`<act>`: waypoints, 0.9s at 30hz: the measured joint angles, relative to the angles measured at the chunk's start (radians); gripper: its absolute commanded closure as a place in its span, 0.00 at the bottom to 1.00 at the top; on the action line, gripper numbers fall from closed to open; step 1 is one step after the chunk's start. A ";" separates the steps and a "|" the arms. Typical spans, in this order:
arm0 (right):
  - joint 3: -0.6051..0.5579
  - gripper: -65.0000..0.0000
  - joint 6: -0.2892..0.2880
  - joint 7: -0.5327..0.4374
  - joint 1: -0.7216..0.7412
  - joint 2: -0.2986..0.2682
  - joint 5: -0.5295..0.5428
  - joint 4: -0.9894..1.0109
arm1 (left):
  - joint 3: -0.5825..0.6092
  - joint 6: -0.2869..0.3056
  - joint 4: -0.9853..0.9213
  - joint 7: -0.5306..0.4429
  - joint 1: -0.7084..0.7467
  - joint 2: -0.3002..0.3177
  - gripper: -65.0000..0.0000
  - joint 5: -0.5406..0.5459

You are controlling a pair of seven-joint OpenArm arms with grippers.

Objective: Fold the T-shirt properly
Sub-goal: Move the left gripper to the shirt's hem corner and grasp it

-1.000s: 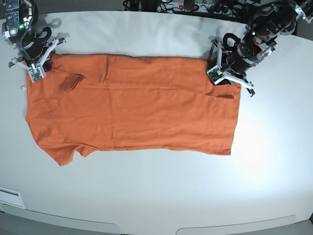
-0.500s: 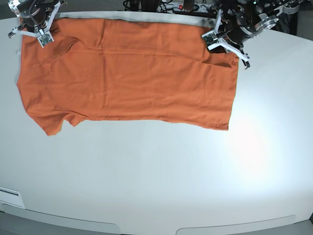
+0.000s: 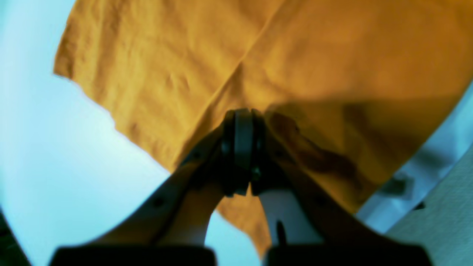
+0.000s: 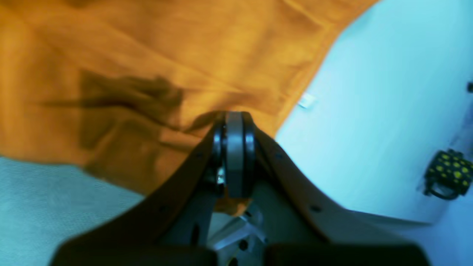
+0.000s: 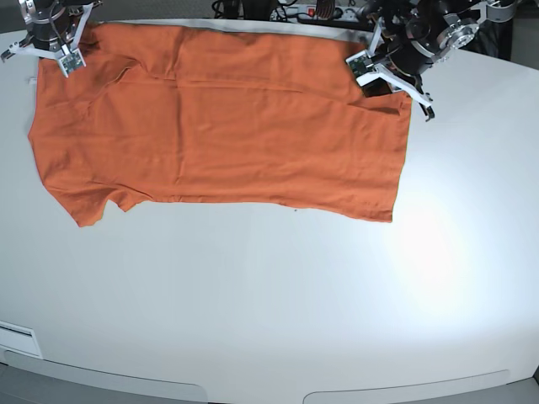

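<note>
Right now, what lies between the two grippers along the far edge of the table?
In the base view, only the T-shirt spans from the right gripper to the left gripper, both clamped on its far edge.

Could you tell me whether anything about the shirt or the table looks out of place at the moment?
Mostly not. The T-shirt lies spread on the table, with the left gripper and right gripper each clamped on a far corner. The one oddity is that its far edge reaches the table's back rim, with some cloth past the edge in the right wrist view.
</note>
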State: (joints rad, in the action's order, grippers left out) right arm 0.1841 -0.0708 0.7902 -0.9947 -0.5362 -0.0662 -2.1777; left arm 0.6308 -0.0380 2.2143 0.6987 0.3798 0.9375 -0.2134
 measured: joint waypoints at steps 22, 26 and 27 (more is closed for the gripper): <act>0.000 1.00 0.116 -0.031 0.009 0.000 -0.032 -0.161 | -0.552 -0.074 -0.179 -0.174 -0.160 -0.128 1.00 0.375; 0.000 1.00 0.116 -0.030 0.018 0.000 -0.032 -0.161 | -0.564 -0.053 -0.418 -0.211 -0.291 -0.199 1.00 0.533; 0.000 1.00 0.116 -0.032 0.018 -0.001 -0.032 -0.161 | -0.565 -0.057 -0.472 -0.220 -0.319 -0.215 1.00 0.556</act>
State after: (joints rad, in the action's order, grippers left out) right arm 0.1841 0.0448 0.7586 -0.9771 -0.5369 -0.0978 -2.3386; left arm 0.0654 -0.0948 1.7428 0.4782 0.0608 0.7223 0.3424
